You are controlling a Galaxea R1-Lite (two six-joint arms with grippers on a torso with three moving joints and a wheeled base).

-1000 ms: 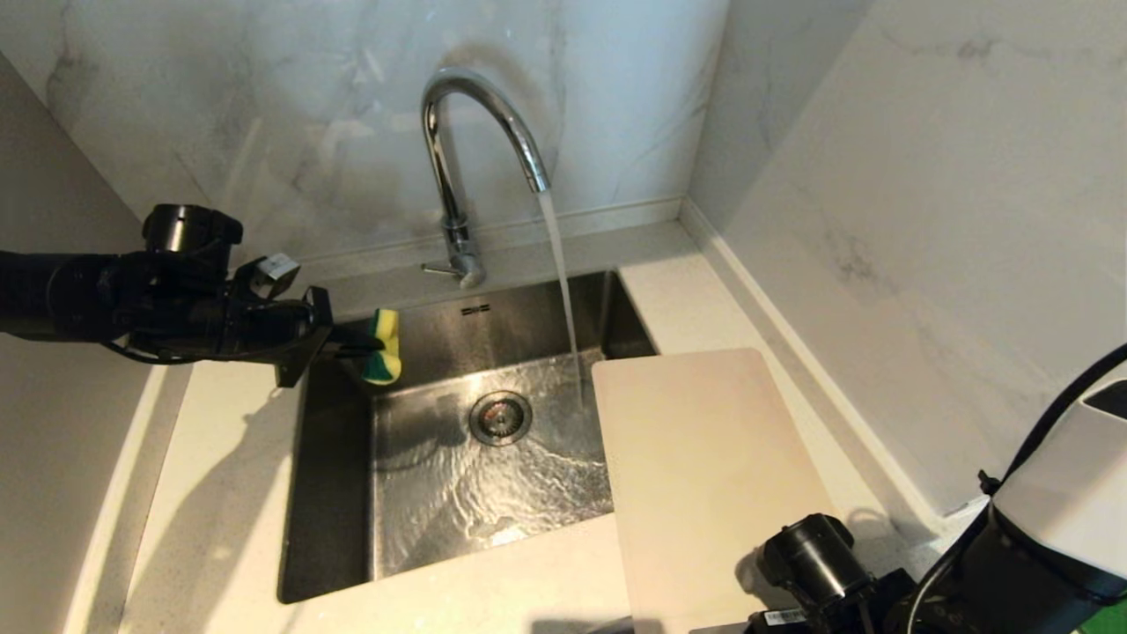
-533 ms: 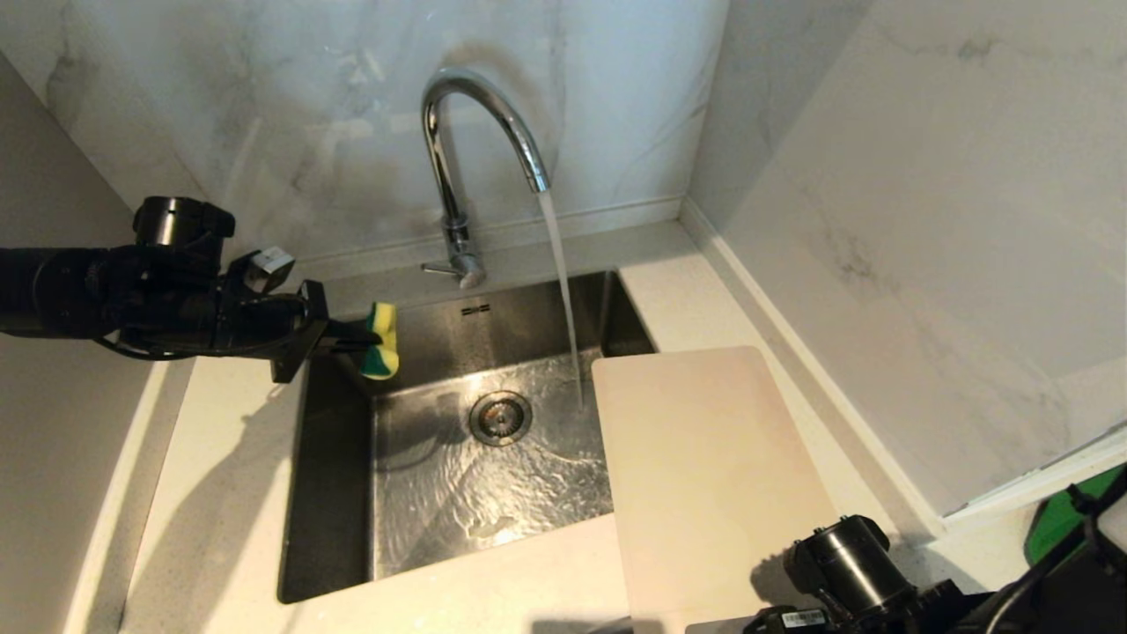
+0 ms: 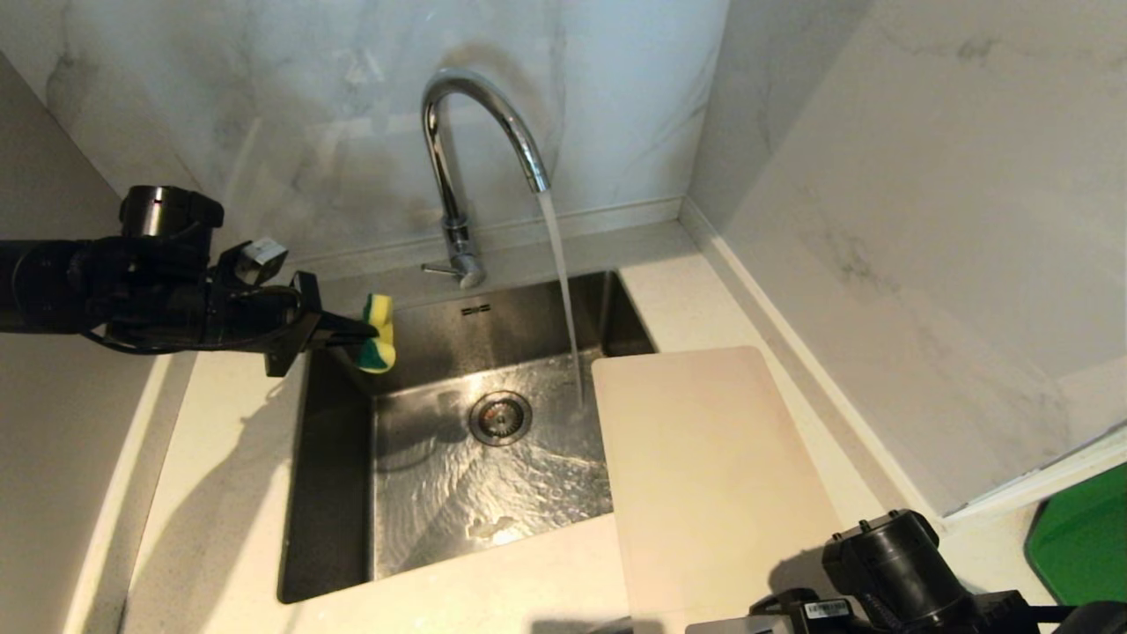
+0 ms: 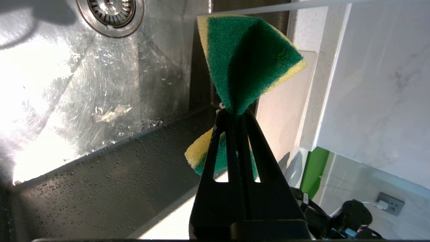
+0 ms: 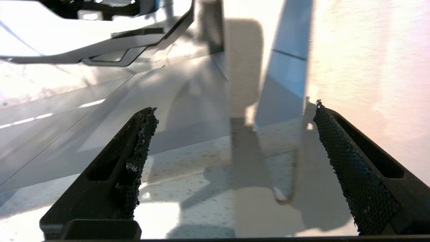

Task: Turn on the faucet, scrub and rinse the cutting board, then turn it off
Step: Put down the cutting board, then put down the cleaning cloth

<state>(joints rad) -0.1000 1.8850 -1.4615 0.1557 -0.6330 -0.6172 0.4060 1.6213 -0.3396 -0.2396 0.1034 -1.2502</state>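
Backing off low at the near right, the right gripper (image 5: 231, 134) has its jaws spread wide and empty, and it has let the cutting board (image 3: 713, 480) lie flat across the right side of the sink (image 3: 335, 493). The board lies just clear of the running faucet's stream. Over the sink's far left corner, the left gripper (image 3: 352, 333) clamps the sponge (image 3: 379, 333), folded, probably ready for scrubbing.

The chrome gooseneck faucet (image 3: 467, 167) runs water into the sink (image 3: 335, 493). The pale cutting board (image 3: 713, 475) lies flat, overlapping the sink's right edge.
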